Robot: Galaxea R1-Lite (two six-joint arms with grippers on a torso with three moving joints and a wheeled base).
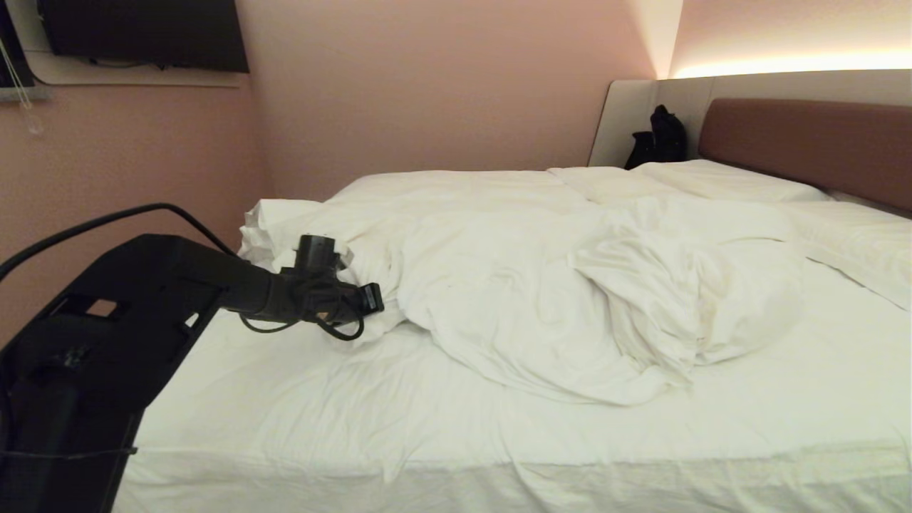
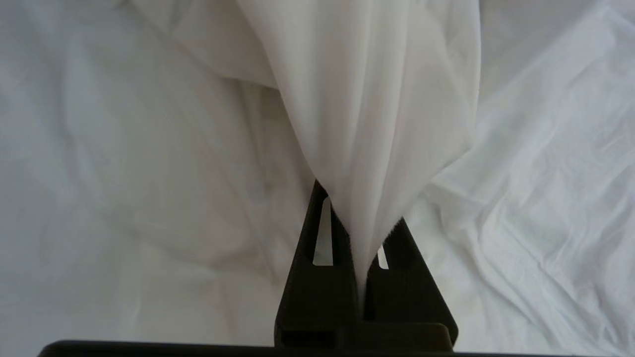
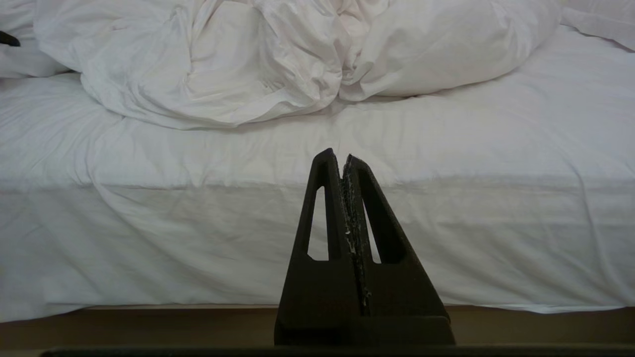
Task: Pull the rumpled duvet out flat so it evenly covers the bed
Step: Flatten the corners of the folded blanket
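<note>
The duvet (image 1: 541, 285) lay bunched in a thick heap across the middle of the bed (image 1: 499, 442), with bare sheet showing along the near edge and the near left corner, and two pillows (image 1: 719, 182) lying flat by the headboard (image 1: 812, 146). The left gripper (image 1: 367, 299) was at the left end of the heap, just above the sheet. In the left wrist view its fingers (image 2: 397, 263) were clamped on a gathered fold of the duvet, the cloth running taut and cone-shaped away from them. The right gripper (image 3: 347, 161) hung low beside the bed, its fingers pressed together on nothing.

The step in hand looked to be drawing this pinched end out toward the left corner. To do it well, the pull probably wanted to be low, steady and in line with the taut fold, so that the thin cloth would not slip from the narrow grip. A jerk might have freed only the cover's skin and left the bulk heaped. Carrying the end fully to the corner before letting go would likely have spread it best.
</note>
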